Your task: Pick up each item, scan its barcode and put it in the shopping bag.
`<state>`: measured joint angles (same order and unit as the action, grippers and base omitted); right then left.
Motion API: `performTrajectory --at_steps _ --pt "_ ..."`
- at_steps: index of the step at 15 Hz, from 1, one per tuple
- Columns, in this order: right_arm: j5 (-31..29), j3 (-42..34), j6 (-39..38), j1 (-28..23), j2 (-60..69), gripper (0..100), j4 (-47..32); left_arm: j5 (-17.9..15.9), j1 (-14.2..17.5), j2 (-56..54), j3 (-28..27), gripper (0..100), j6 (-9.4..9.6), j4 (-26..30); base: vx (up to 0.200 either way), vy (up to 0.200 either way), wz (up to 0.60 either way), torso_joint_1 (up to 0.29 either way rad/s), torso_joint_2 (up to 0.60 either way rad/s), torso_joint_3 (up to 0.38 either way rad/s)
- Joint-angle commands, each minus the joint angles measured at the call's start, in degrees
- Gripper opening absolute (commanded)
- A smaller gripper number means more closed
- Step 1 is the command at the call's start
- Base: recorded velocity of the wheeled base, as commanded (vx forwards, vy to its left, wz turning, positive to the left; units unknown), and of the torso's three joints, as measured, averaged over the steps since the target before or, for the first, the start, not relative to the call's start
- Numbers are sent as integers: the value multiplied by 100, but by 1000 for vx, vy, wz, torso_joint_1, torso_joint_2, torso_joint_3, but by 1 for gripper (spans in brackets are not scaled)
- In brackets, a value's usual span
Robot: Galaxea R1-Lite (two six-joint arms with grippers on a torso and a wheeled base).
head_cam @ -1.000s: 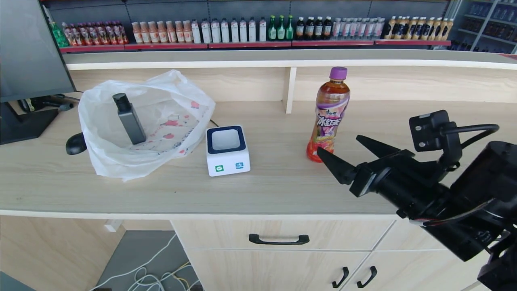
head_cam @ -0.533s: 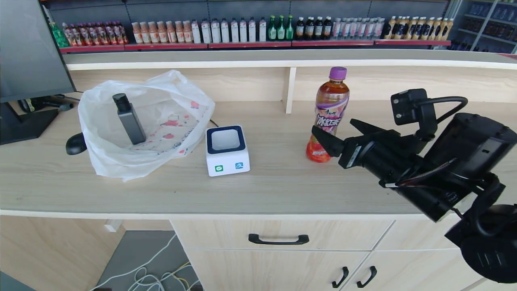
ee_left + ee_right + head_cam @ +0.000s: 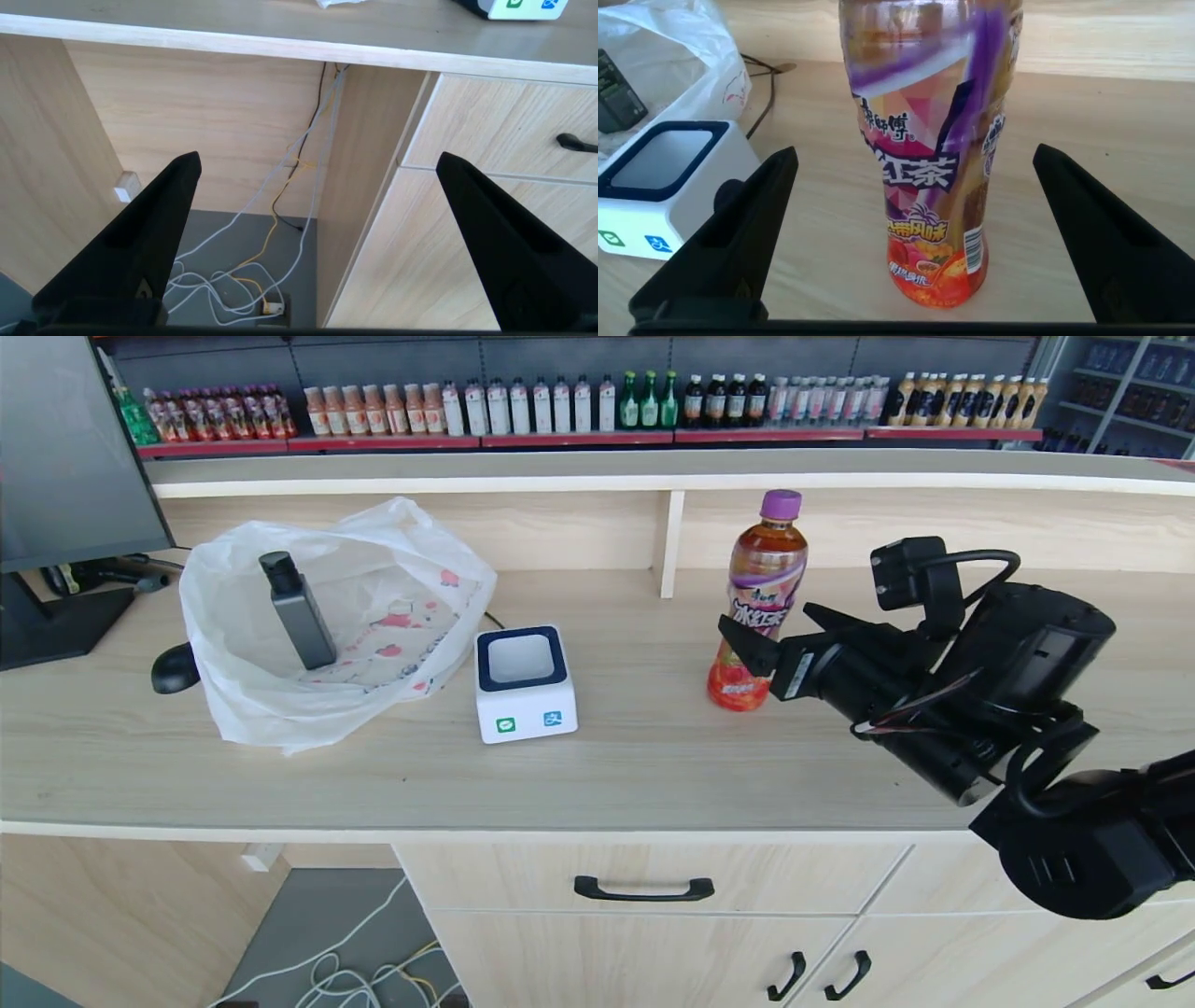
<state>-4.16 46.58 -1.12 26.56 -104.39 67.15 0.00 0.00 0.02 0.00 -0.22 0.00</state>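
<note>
The upright purple-capped plastic tea bottle [image 3: 767, 558] stands just ahead of the right tool [image 3: 768, 618], centred before its wide-open fingers.

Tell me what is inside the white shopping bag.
A dark grey bottle with a black cap stands tilted inside the shopping bag. Anything lying low behind the bag's front wall is covered.

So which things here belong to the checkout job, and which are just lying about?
Job: tea bottle, scanner, shopping bag, grey bottle already in the bag, right hand open at the tea bottle.
Lying about: monitor, computer mouse, shelved drinks.
</note>
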Motion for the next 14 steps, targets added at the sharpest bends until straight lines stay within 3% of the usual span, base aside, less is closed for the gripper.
performTrajectory --at_steps 1,14 --pt "3 27 -2 -11 -143 100 0 0 0 -2 0 100 -4 0 0 0 0 0 0 0" --pt "-6 976 165 -125 -846 100 -9 0 0 -2 0 100 -4 0 0 0 0 0 0 0"
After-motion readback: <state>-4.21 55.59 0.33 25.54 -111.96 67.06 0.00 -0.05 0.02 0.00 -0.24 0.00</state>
